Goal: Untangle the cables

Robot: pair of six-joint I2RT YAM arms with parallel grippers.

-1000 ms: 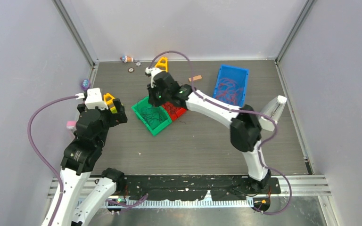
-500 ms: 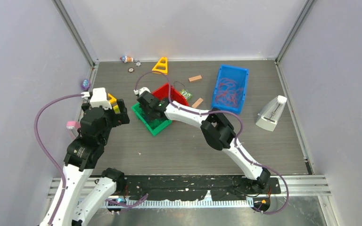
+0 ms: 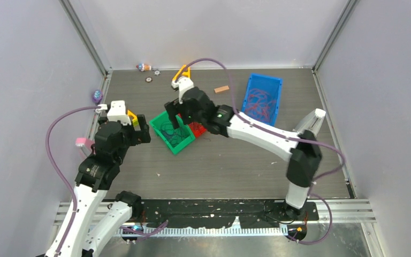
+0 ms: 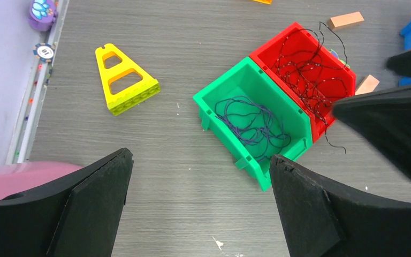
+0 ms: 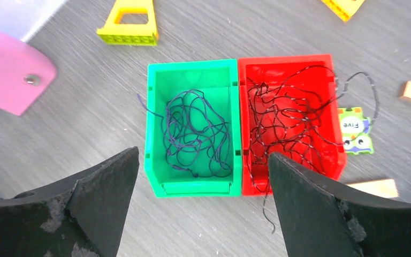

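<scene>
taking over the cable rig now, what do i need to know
Left hand open, empty, left of the green bin.
Right hand open, empty, above the green bin and red bin.
Purple cables in the green bin; dark cables in the red bin, strands trailing over its rim; orange-red cables in the blue bin.
Done: colours look sorted.
Left: piles tangled, strays to tuck in.

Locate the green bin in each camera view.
Top external: green bin sits left of centre, mid-table.
Left wrist: green bin is at centre, slightly right.
Right wrist: green bin is at centre, slightly left.
Shared landmark: the red bin stands against its right side in all three views.
</scene>
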